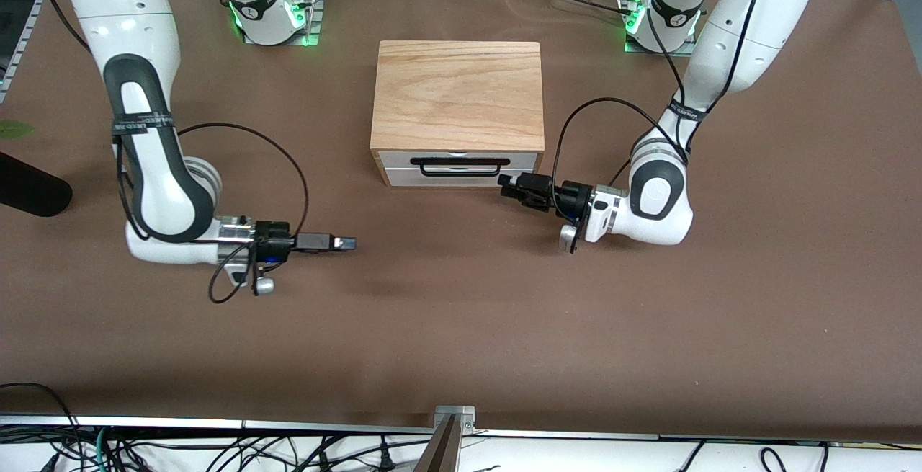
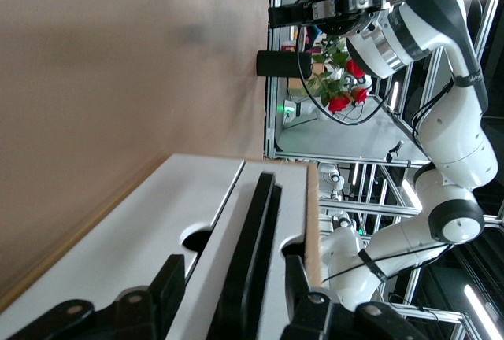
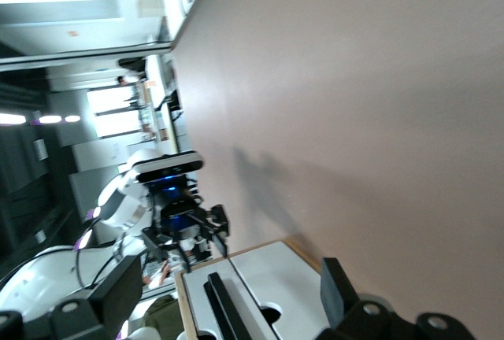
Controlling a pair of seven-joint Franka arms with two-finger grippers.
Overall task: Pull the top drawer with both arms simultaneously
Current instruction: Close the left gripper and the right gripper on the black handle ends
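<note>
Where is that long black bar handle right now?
The long black bar handle lies across the white top drawer front of the oak-grain wooden box, its end just in front of the left gripper's jaws.

Left pincer (image 1: pixel 508 189) at drawer handle (image 1: pixel 459 166)

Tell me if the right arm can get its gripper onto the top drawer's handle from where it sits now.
Probably yes. The right gripper hangs open over bare table, toward the right arm's end from the top drawer. Nothing lies between it and the handle; the left gripper sits at only one end of the bar.
</note>
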